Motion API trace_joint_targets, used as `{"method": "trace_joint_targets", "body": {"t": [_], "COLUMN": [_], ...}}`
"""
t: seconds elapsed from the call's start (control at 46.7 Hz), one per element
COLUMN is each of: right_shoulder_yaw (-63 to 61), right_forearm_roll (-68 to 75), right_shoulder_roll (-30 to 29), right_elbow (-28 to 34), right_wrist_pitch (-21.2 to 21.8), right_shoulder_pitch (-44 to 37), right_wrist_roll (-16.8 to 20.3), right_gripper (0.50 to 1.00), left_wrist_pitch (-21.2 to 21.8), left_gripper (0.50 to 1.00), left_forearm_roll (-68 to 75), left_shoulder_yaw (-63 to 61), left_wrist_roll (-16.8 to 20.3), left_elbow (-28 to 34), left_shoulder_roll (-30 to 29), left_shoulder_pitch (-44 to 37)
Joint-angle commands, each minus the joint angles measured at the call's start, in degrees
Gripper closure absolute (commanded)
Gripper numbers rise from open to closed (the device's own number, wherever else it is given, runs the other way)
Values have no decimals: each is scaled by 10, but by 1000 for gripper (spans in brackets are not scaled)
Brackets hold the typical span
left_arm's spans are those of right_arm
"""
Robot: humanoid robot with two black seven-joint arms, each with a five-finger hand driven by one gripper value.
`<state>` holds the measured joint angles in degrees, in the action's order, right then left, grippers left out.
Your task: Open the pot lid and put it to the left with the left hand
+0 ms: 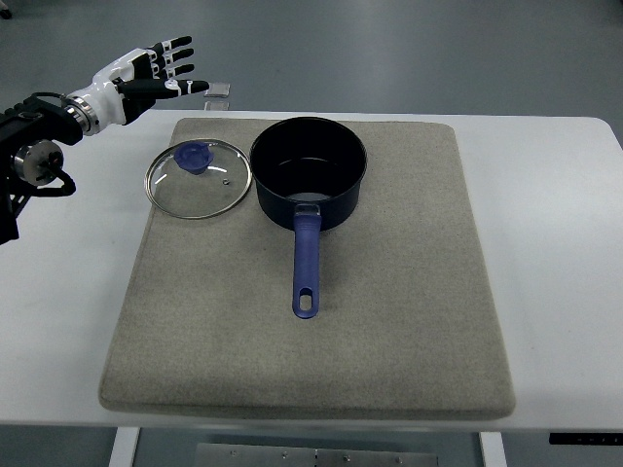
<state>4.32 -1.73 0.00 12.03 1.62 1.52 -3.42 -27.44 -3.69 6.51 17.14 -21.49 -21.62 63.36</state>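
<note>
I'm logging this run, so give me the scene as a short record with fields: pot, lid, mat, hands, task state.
pot: dark saucepan, uncovered, blue handle pointing toward the robot
lid: glass lid with blue knob, flat on the mat just left of the saucepan
mat: grey mat on white table
left hand: open, raised beyond the lid, holding nothing
right hand: not in view
task state: lid appears off and placed left
</note>
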Motion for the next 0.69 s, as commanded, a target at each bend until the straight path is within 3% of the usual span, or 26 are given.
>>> {"method": "trace_joint_targets", "body": {"t": [0.0, 0.15, 0.364, 0.664], "right_shoulder_yaw": [0, 0, -1, -1], "right_forearm_roll": [1, 0, 1, 3], "right_shoulder_roll": [0, 0, 0, 0], "right_elbow": [0, -1, -1, -1], "right_wrist_pitch": [0, -1, -2, -1], "right_shoulder_pitch": [0, 0, 0, 0], "right_wrist_roll": [0, 0, -1, -2], "right_gripper": [583, 583, 583, 583], "left_wrist_pitch": [-33, -60, -76, -76], "left_gripper": [508, 506, 506, 506], "left_forearm_roll": [-12, -14, -38, -41], "left_shoulder_yaw": [45, 156, 341, 352], "left_wrist_roll": [-26, -93, -241, -251], "left_elbow": [2, 1, 1, 0], "left_shoulder_roll": [1, 1, 2, 4], "left_shoulder_pitch": [-10, -39, -84, -87]}}
